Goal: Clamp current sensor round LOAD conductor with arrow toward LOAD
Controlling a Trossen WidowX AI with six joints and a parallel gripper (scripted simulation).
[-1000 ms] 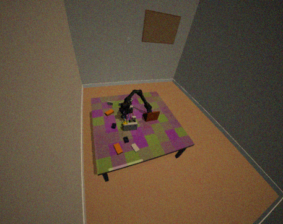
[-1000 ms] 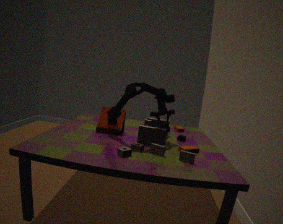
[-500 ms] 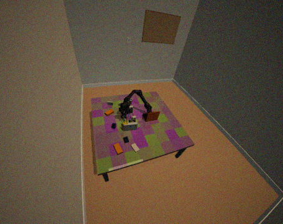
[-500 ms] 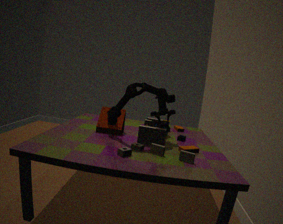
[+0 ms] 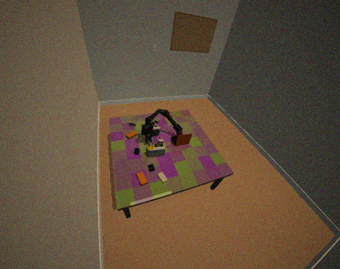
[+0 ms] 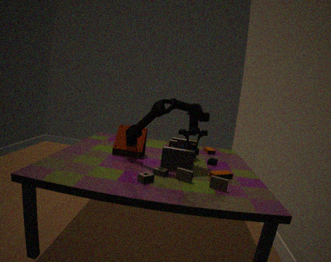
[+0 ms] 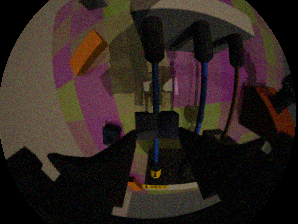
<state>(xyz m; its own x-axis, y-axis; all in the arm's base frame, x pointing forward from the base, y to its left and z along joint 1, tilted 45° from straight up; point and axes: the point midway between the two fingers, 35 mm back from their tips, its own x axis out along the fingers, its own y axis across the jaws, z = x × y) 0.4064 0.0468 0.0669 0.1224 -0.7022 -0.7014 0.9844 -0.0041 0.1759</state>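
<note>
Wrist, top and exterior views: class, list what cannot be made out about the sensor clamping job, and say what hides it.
1. LOAD marker: unreadable in every view, too dark and small.
2. Arrow on the sensor: wrist view too blurred to show its direction.
3. Latch state: hidden, since the end effector is shut on the sensor.
4. Conductors: hidden behind the grey fixture in the exterior view.
</note>
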